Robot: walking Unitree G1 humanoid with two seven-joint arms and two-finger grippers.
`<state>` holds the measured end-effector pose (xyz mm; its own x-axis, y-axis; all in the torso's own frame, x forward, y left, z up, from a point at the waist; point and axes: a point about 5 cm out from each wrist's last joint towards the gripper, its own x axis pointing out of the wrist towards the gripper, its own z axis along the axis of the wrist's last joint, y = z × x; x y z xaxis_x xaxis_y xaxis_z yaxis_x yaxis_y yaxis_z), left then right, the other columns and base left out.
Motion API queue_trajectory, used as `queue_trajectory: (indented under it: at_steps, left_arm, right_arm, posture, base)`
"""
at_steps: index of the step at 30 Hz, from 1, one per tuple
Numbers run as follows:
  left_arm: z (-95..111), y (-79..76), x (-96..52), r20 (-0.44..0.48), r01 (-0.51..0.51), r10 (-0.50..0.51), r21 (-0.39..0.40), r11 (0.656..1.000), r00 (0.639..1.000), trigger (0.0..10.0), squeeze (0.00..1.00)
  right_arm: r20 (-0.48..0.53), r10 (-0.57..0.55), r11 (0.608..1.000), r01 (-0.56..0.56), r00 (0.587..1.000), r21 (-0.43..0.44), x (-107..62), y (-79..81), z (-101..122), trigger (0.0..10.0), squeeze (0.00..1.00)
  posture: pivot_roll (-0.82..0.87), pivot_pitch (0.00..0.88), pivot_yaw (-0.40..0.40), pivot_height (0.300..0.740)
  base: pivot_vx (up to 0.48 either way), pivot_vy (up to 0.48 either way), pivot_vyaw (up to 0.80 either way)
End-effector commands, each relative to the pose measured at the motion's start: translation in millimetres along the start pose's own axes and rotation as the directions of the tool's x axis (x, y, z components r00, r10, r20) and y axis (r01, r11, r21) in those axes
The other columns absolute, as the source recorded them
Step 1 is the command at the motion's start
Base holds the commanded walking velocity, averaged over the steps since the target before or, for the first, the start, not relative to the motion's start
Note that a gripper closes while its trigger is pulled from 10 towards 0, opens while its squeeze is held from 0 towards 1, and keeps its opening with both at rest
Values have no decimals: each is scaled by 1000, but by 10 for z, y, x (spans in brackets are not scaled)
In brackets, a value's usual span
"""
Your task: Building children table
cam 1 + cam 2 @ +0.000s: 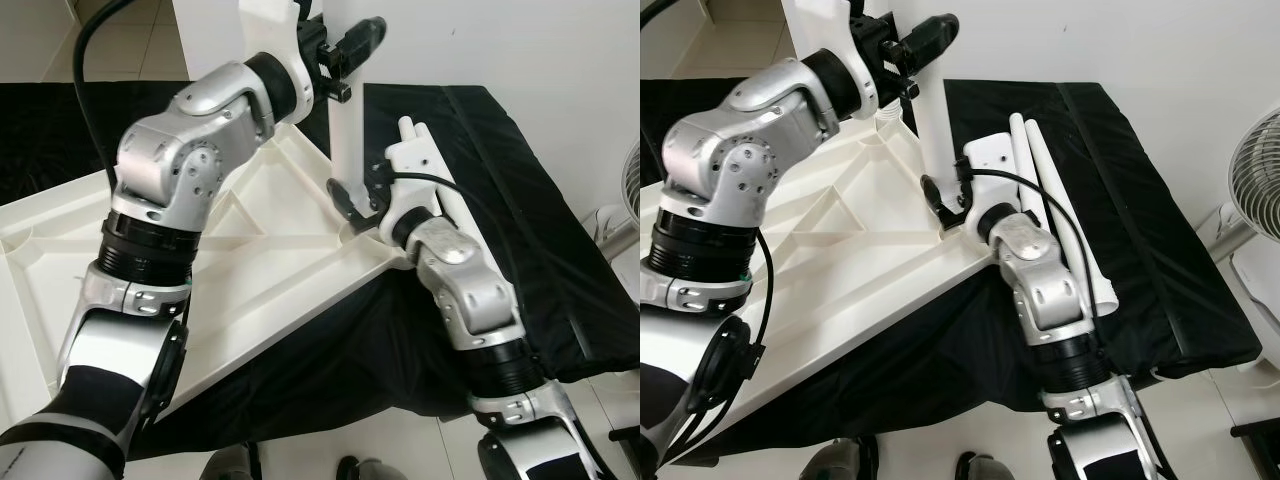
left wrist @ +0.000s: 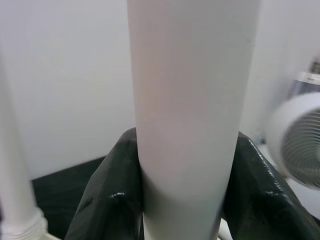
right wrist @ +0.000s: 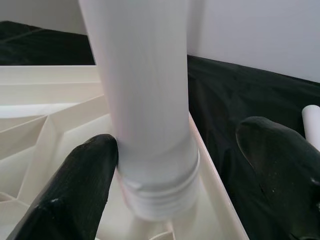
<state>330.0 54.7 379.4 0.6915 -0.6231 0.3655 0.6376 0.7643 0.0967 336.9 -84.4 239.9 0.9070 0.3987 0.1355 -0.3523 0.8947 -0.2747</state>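
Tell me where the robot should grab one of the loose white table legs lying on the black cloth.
Grip a loose leg around the middle of its round shaft, coming from above with the fingers straddling its width. The two legs lie flat and side by side on the black cloth, so the outer one, with its far side free, looks easier. The right arm lies over part of them, so the upper stretch is likely best.

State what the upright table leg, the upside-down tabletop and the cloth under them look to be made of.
Table leg: likely moulded plastic, smooth matte white, threaded collar at its base.
Tabletop: likely the same plastic, off-white, with moulded ribs.
Cloth: black fabric, slightly shiny, creased and draping.
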Motion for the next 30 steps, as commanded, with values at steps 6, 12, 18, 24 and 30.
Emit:
queue_trajectory:
  at_steps: [6,12,18,24,30]
  left_arm:
    - [125,-5,89,65,-153,154,-25,988,986,10000,0]
    - [139,-87,120,75,-163,168,-61,985,983,10000,0]
    - [137,-175,136,78,-150,157,-86,985,985,10000,0]
    - [124,-239,156,72,-140,147,-92,986,986,10000,0]
    - [118,-254,156,70,-145,152,-90,985,986,10000,0]
  right_arm:
    - [21,-91,996,91,996,-15,93,56,-27,10000,0]
    - [72,-148,989,148,986,-2,184,101,-1,10000,0]
    - [150,-196,981,194,969,33,263,124,116,10000,0]
    - [178,-227,974,225,958,32,333,146,188,10000,0]
    - [170,-280,959,281,945,17,367,115,203,10000,0]
  posture:
    - [74,149,-25,740]
    - [83,149,-31,740]
    - [96,145,-41,740]
    - [100,145,-46,740]
    - [109,140,-56,740]
  base:
    - [0,0,0]
    - [0,0,0]
    - [0,0,0]
    - [0,0,0]
    - [0,0,0]
